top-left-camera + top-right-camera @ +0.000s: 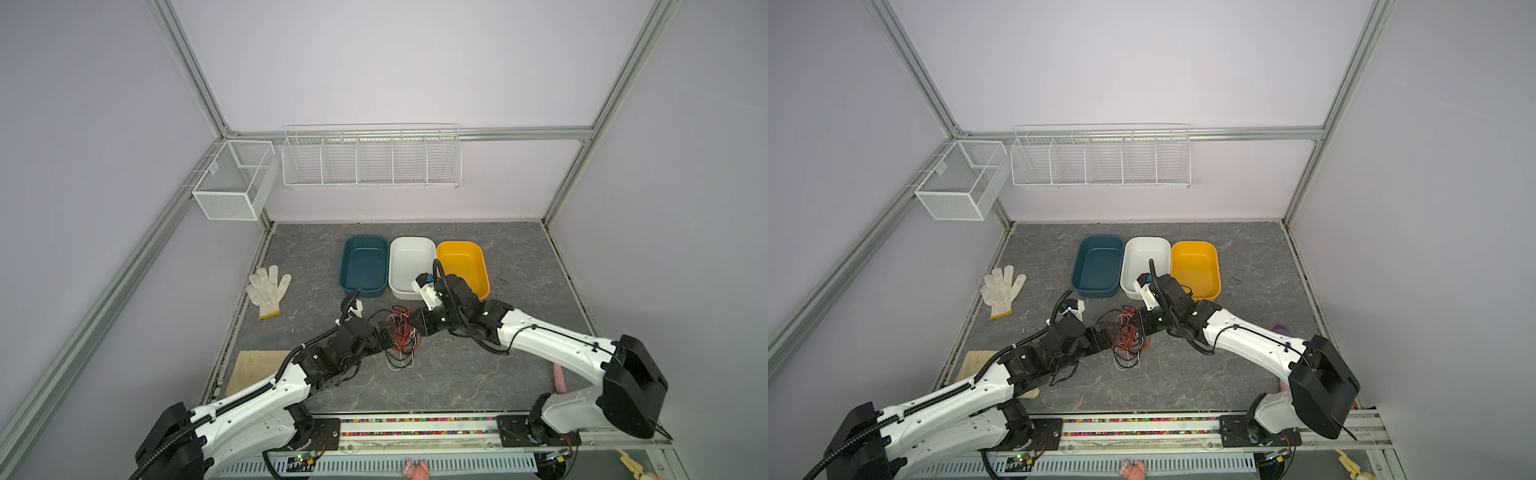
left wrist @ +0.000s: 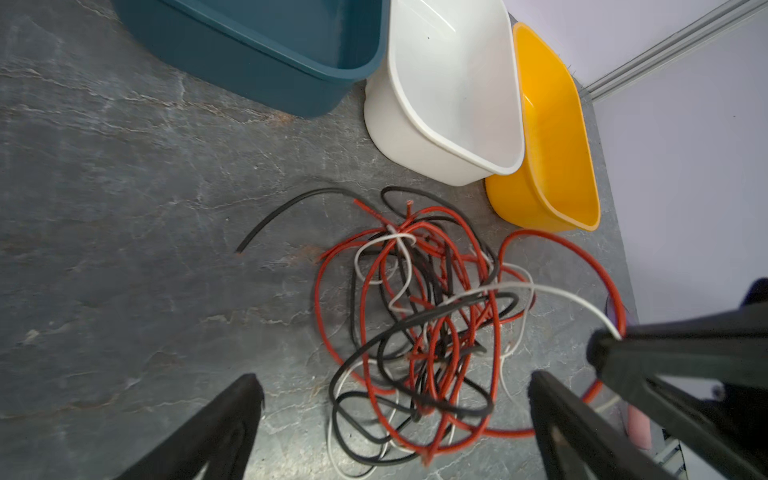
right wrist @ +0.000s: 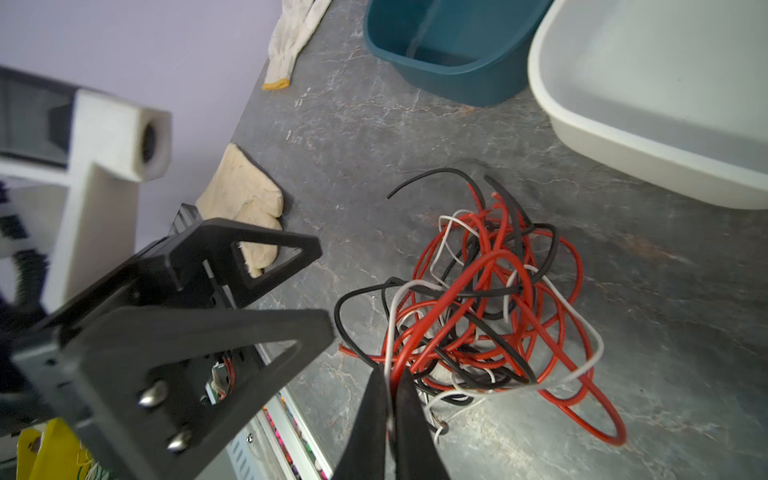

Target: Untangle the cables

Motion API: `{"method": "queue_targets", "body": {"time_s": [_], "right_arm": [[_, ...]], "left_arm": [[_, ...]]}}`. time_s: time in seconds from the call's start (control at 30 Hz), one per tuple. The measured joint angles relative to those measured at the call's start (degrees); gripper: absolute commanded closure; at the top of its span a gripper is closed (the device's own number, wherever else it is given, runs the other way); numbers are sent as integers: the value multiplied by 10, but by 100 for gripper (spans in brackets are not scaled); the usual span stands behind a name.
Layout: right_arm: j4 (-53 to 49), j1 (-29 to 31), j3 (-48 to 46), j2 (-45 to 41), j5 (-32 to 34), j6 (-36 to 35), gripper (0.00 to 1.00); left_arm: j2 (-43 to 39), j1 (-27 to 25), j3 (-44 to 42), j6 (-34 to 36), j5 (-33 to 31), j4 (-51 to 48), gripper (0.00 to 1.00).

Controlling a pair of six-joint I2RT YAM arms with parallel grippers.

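Right end effector (image 3: 390,374) is clenched tight at the edge of the cables (image 3: 478,299), with a white strand and a red one running in between its fingers. Opposite it, the left end effector (image 2: 395,379) stands spread wide, released, facing the heap and gripping nothing. From where I stand the cables lie in one red, black and white tangle on the worktop (image 1: 478,365), between the two arms and near the white bin (image 1: 409,262), which sits between a teal bin (image 1: 363,266) and a yellow bin (image 1: 461,266).
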Motion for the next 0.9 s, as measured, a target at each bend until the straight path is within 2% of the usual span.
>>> {"method": "queue_targets", "body": {"time_s": [0.23,0.47,0.63,0.9], "right_arm": [[-35,39,21,-40,35,-33,93],[-60,42,27,-55,70,-47,93],[-73,42,27,-74,96,-49,93],[-100,42,29,-104,140,-50,93]], "left_arm": [[56,-28,0,-13,5,47,3],[91,-45,0,-21,10,83,15],[93,-48,-4,-29,12,110,36],[90,-49,-36,-38,7,141,86]]}}
